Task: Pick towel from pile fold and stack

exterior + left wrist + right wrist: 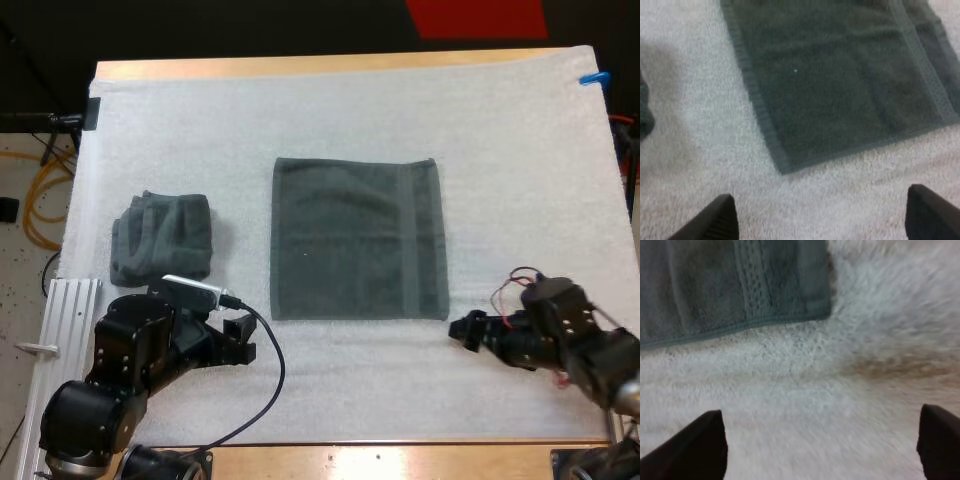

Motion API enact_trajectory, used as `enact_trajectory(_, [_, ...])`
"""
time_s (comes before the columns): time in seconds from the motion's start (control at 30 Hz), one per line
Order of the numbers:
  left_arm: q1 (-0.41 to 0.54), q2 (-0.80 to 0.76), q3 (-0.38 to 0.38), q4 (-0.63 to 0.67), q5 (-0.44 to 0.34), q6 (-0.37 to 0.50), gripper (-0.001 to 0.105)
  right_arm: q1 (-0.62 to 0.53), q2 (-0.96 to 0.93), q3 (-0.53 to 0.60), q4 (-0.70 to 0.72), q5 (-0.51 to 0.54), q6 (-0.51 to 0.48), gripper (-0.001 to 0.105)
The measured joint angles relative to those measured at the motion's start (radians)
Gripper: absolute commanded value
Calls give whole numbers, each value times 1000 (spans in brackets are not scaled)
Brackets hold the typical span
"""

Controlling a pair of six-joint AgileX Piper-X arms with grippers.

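Observation:
A dark grey-green towel (358,238) lies spread flat in the middle of the white mat. A second towel (162,237) sits crumpled at the mat's left side. My left gripper (240,340) is open, high over the mat just short of the flat towel's near left corner (784,167); its fingers (715,220) stand wide apart with bare mat between them. My right gripper (462,329) is open too, hovering close to the flat towel's near right corner (822,310), its fingers (695,450) clear of the cloth.
The white mat (520,160) covers most of the wooden table. A metal rail (65,310) lies along the mat's left edge by my left arm. Bare mat runs along the front between the two grippers.

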Motion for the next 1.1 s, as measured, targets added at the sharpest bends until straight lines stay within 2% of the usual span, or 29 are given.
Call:
enact_trajectory(0.1, [0,0,0,-14,15,0,67,0,105,37,-172,-22,78,75])
enact_trajectory(0.3, [0,0,0,-17,26,0,67,0,284,39,-469,-34,166,75])
enact_trajectory(0.43, [0,0,0,-17,29,0,67,0,380,39,-538,-67,246,75])
enact_trajectory(0.57, [0,0,0,-17,30,0,67,-8,418,31,-583,-106,261,75])
enact_trajectory(0.67, [0,0,0,-17,31,0,67,-8,425,31,-600,-122,261,66])
enact_trajectory(0.83, [0,0,0,-17,33,0,67,-8,437,33,-595,-129,261,32])
enact_trajectory(0.87, [0,0,0,-17,33,0,67,-8,437,35,-595,-129,261,29])
enact_trajectory(1.03, [0,0,31,-29,60,0,67,-8,437,36,-594,-129,258,0])
enact_trajectory(1.1, [0,0,67,-56,107,-15,67,-8,437,36,-594,-128,250,0])
